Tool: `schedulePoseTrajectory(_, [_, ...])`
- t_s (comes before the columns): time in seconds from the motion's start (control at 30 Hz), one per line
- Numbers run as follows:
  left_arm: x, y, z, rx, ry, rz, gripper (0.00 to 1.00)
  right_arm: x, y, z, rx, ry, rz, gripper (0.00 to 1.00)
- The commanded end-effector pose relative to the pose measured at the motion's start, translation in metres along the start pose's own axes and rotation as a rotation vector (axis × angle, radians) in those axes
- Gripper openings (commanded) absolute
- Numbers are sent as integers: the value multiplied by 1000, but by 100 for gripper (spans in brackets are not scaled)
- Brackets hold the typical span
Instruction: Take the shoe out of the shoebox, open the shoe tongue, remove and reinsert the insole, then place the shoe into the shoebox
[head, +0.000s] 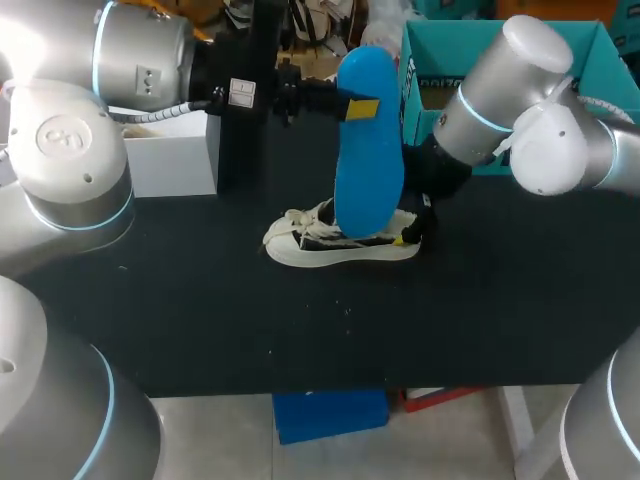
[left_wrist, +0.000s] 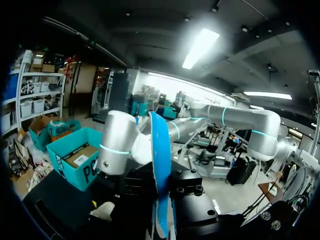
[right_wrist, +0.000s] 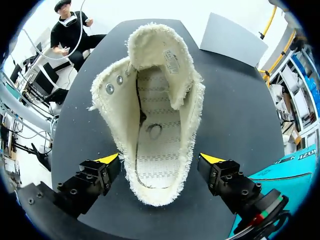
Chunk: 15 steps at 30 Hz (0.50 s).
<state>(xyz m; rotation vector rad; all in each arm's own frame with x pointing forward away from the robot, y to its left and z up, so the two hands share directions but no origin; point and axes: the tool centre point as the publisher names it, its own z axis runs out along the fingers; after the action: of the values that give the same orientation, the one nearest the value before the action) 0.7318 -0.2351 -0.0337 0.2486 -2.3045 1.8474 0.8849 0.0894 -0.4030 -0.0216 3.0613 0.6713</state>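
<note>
The shoe (head: 335, 243) was out of the shoebox (head: 425, 65) and stood on the black table (head: 200, 330) at centre frame in the head view, toe to the left. The teal shoebox sat open at the upper right. My left gripper (head: 362, 108) was clamped on the blue insole (head: 368, 165), holding it upright above the shoe with its lower end well clear of the shoe's opening. I judged the take-out, the tongue opening and the insole removal done. Sliding the insole back in and boxing the shoe were left.

My right gripper (right_wrist: 160, 160) was spread wide, its yellow fingertips (right_wrist: 111, 159) just beside the heel on either side. I saw no squeeze on it.

The right wrist view gave me what the head view could not. It looked straight down into the shoe, with the tongue (right_wrist: 167, 55) folded forward and the bare stitched footbed exposed. The left wrist view showed the insole edge-on between that gripper's fingers, with my right arm ahead of it. Only the head view showed the insole's height over the shoe, and a white box (head: 170, 155) at the left.
</note>
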Motion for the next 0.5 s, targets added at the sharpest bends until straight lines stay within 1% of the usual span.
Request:
schedulePoseTrajectory(0.03, [0,1,1,3,-2,2,0,0,-5,5,-164,-2,1,100])
schedulePoseTrajectory(0.2, [0,1,1,3,-2,2,0,-1,-4,9,-234,3,8,100])
schedulePoseTrajectory(0.5, [0,1,1,3,-2,2,0,-2,-6,20,-330,13,22,100])
